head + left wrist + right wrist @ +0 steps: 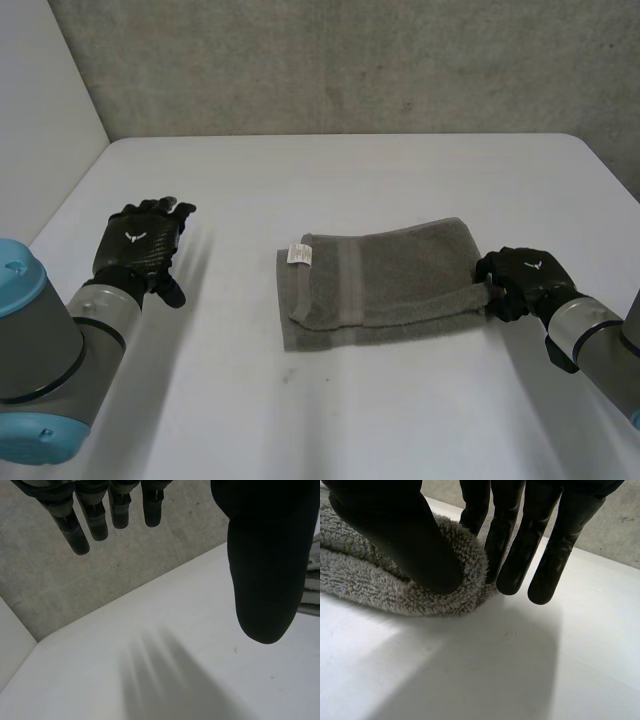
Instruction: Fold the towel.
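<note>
Head: folded towel (390,280) mid-desk (350,400); right hand (520,280) at its right end, left hand (145,245) well apart. Left wrist: fingers (82,530) spread wide, holding nothing. Right wrist: thumb and fingers (515,555) pinch the towel's fold; you should grip both layers when lifting.

Nothing can be read; the white label (299,254) on the towel (400,270) is illegible.

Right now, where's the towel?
In the head view the towel lies folded on the white table, right of centre. Its right end is pinched by the right hand; the left hand is well clear, open.
</note>
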Controlling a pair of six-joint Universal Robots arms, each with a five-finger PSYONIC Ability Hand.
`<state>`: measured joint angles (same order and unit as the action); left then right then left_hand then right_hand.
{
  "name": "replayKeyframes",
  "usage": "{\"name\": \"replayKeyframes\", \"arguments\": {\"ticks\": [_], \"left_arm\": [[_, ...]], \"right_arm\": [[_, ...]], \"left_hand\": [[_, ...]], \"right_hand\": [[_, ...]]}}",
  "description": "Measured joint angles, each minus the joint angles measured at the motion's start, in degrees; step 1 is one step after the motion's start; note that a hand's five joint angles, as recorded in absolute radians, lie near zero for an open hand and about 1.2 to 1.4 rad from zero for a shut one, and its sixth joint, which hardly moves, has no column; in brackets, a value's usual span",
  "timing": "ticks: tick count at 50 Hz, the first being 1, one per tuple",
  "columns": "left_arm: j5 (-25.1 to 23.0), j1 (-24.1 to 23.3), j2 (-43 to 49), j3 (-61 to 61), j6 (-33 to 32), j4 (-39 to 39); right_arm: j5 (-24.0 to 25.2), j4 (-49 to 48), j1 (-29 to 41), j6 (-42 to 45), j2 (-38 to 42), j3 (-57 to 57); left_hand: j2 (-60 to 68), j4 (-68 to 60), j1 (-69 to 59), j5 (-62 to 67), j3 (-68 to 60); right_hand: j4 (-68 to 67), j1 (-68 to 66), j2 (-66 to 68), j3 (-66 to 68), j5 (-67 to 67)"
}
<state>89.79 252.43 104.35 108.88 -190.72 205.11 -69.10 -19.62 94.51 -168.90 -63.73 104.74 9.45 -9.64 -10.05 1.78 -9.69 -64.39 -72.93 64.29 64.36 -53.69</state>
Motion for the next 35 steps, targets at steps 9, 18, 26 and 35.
{"name": "replayKeyframes", "arguments": {"ticks": [9,18,26,35], "left_arm": [[0.05,0.0,-0.43,-0.06,0.01,-0.01],[0.2,-0.23,-4.42,-2.07,0.09,-0.58],[0.29,-1.26,-6.59,-3.57,0.11,-0.88],[0.3,-2.44,-6.17,-4.96,0.37,-1.01]], "right_arm": [[-0.6,0.19,3.39,-0.85,0.34,-4.3],[-1.34,3.05,18.42,-0.87,2.4,-17.44],[-0.5,8.55,31.2,-0.34,9.44,-27.93],[-0.6,11.97,37.35,0.81,16.02,-32.57]], "left_hand": [[0.0,0.0,0.0,0.0,0.0],[0.0,0.0,0.0,0.0,0.0],[0.0,0.0,0.0,0.0,0.0],[0.0,0.0,0.0,0.0,0.0]], "right_hand": [[-4.77,-5.33,4.51,4.72,-4.39],[-5.25,-5.73,4.96,5.15,-5.13],[-5.31,-5.66,4.97,5.19,-5.27],[1.31,1.84,-2.39,-1.26,0.05]]}}
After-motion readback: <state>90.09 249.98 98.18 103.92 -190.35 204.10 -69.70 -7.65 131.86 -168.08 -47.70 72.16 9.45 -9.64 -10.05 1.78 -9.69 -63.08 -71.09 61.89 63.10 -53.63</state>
